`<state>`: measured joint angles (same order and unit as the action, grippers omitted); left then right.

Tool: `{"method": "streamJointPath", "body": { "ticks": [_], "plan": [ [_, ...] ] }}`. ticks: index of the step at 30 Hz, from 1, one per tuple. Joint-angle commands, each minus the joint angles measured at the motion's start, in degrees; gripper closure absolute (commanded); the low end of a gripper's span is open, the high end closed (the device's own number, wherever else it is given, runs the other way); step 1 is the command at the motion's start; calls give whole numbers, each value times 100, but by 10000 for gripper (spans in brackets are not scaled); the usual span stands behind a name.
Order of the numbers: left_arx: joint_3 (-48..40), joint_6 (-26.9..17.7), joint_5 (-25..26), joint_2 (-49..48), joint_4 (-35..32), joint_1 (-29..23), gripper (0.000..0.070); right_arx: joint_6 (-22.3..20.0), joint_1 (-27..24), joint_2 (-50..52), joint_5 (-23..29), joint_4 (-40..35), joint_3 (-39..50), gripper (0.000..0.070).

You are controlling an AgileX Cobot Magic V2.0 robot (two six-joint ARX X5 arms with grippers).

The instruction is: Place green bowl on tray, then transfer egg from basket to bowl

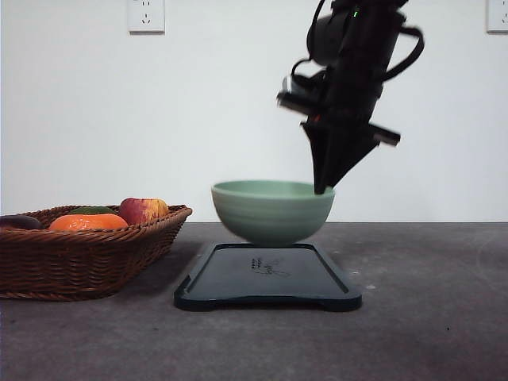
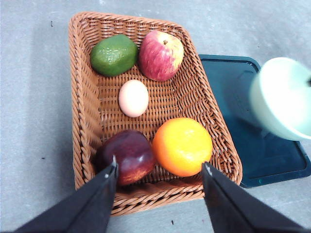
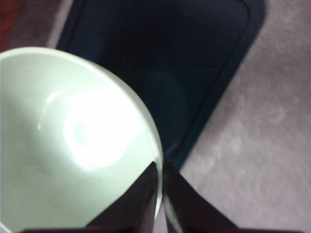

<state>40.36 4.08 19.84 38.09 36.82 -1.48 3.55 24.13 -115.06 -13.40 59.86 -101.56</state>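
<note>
My right gripper [image 1: 321, 189] is shut on the right rim of the pale green bowl [image 1: 272, 210], one finger inside and one outside, as the right wrist view [image 3: 160, 194] shows. The green bowl [image 3: 73, 136] hangs just above the dark tray [image 1: 270, 278], slightly blurred. The tray [image 2: 228, 97] lies right beside the wicker basket [image 2: 82, 97]. A pale pinkish egg [image 2: 133, 98] rests in the middle of the basket. My left gripper [image 2: 159, 165] hovers open short of the basket's near end, with nothing between its fingers.
Around the egg in the basket lie a red-yellow apple [image 2: 161, 55], a green fruit [image 2: 113, 55], an orange [image 2: 182, 146] and a dark red fruit [image 2: 127, 155]. The basket [image 1: 79, 262] stands left of the tray on the grey table, with a white wall behind.
</note>
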Motion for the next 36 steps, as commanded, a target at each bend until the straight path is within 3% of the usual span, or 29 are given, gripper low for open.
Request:
{"method": "streamJointPath", "body": {
  "ticks": [1,14,19,25,31,36],
  "plan": [
    [109,-20,33,20,-74,0,355,133,48,-203,-4,-125,-157,700],
    [109,-15,33,20,-57,0,355,169,83,-560,151,-457,-157,686],
    [109,-15,33,20,-55,0,355,180,97,-558,129,-411,-159,476],
    [109,35,33,20,-27,0,355,131,111,-464,-180,-353,-173,472],
    [109,133,33,20,-22,0,355,96,283,-182,590,-390,-107,472],
    [109,133,33,20,-23,0,354,89,428,246,738,-948,316,472]
  ]
}}
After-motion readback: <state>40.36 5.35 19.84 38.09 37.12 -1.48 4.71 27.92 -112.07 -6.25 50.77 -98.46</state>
